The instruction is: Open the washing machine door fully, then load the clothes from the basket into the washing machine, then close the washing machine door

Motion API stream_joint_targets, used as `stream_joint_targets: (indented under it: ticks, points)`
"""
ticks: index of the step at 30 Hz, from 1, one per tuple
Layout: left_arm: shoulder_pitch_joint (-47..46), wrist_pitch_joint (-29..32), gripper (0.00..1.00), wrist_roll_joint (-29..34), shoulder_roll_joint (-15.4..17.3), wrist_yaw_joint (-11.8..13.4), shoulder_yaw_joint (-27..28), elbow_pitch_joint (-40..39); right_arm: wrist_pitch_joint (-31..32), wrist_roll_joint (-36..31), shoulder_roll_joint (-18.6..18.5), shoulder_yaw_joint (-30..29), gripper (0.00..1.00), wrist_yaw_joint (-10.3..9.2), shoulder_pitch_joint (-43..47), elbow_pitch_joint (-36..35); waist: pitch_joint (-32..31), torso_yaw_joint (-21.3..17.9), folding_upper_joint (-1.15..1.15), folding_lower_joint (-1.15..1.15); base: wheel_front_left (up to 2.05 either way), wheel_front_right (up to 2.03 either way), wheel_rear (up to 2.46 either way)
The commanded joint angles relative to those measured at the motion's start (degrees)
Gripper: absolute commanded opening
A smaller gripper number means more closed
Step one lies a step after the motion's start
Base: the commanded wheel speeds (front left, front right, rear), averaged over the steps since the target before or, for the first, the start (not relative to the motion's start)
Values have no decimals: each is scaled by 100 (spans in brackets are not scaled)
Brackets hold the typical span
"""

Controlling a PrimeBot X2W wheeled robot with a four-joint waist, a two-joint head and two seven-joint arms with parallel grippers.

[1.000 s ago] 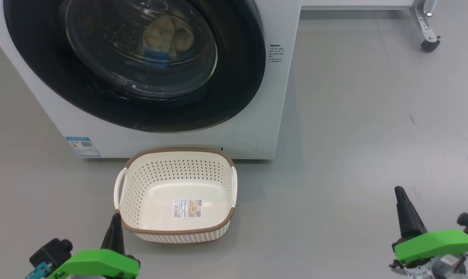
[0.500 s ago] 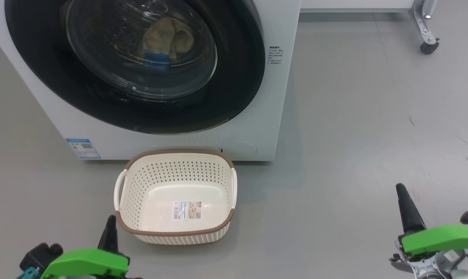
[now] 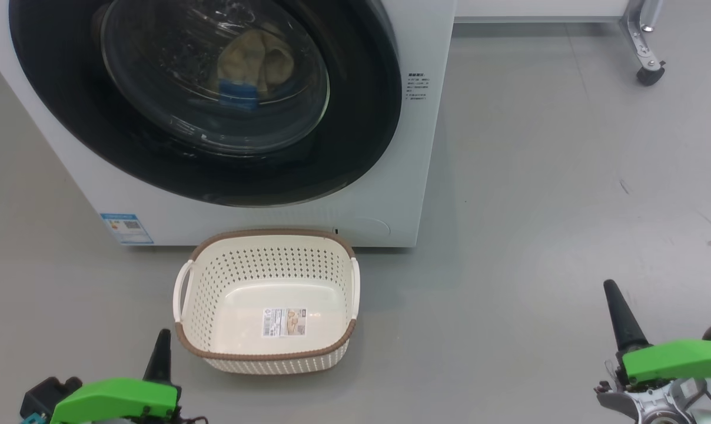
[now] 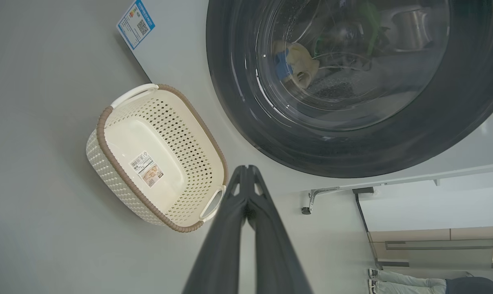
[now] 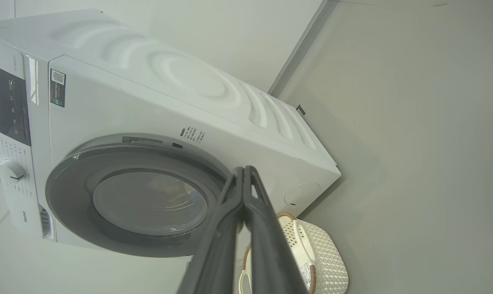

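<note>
The left gripper [image 4: 247,168] and the right gripper [image 5: 244,170] are held low and well apart, fingers pointed forward and, seemingly, pressed together.

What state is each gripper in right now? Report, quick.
Left gripper: closed, fingertips together, holding nothing.
Right gripper: closed, fingertips together, holding nothing.

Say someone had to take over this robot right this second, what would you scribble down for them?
Left gripper: shut, holding nothing, low beside the basket.
Right gripper: shut, holding nothing, off to the right above the floor.
Clothes: inside the washing machine, seen through the glass of the door.
Basket: on the floor in front of the machine, no clothes in it.
Done: loading, and the door looks closed.
Left: probably nothing; whether the door has latched can't be told.
</note>
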Motion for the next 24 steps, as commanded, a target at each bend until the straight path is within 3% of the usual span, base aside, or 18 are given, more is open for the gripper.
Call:
stream_joint_targets:
  ticks: [1, 24]
  points:
    - [-268, 61, 0, -174, 49, -47, 201, -178, 34, 198, -142, 36, 0, 13, -342, -137, -5, -1, 0, 0, 0, 0, 0]
    - [-290, 453, 0, -1593, 31, -130, 589, -178, 324, 1685, -150, -56, 0, 16, -586, 158, -73, -11, 0, 0, 0, 0, 0]
